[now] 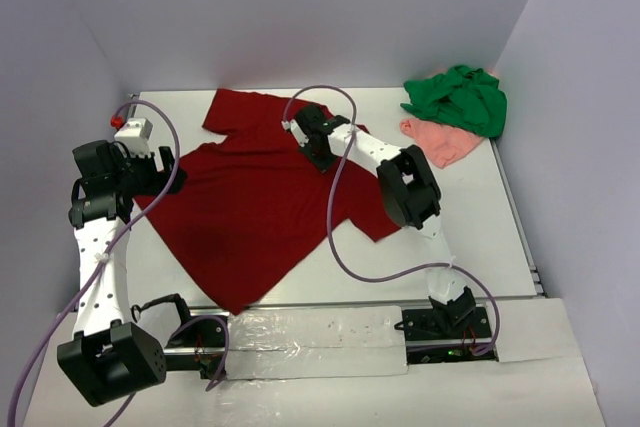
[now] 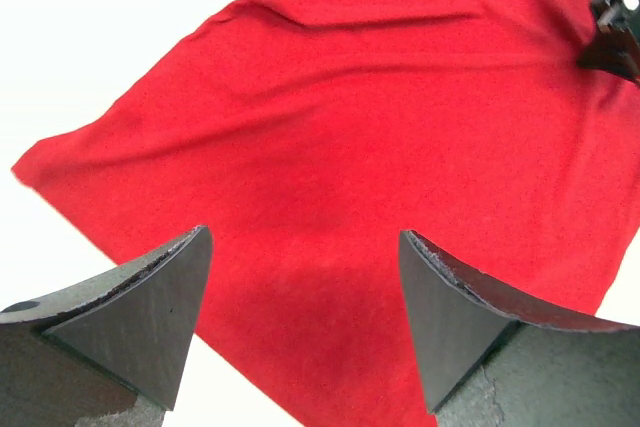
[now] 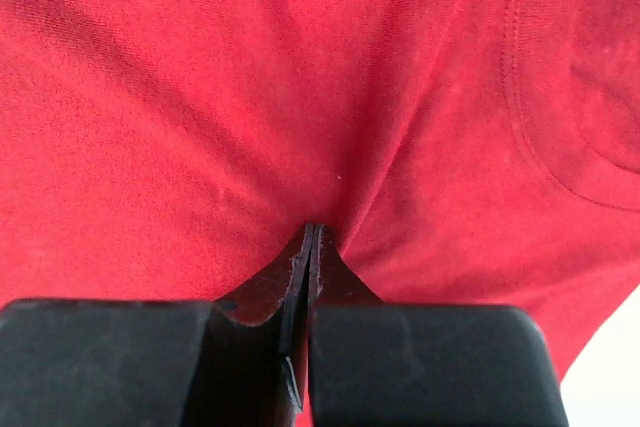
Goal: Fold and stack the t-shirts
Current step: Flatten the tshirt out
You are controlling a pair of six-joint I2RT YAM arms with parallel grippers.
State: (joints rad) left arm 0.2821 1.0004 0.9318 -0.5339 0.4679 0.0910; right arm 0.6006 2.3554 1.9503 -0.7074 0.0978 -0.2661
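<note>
Three t-shirts lie on the white table (image 1: 480,237). We see the dark red t-shirt (image 1: 250,207) spread out flat in the middle. The green t-shirt (image 1: 458,99) is bunched at the far right corner, partly over the pale pink t-shirt (image 1: 445,142). Our right gripper (image 3: 312,235) has its fingers pressed together on a ridge of red cloth just beside the collar (image 3: 540,97). Our left gripper (image 2: 305,242) hangs spread wide above the red shirt's left part, holding nothing.

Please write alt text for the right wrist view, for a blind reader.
The right pincer is shut on a pinch of the dark red t-shirt, which fills nearly the whole view. Its curved collar seam shows at upper right.
</note>
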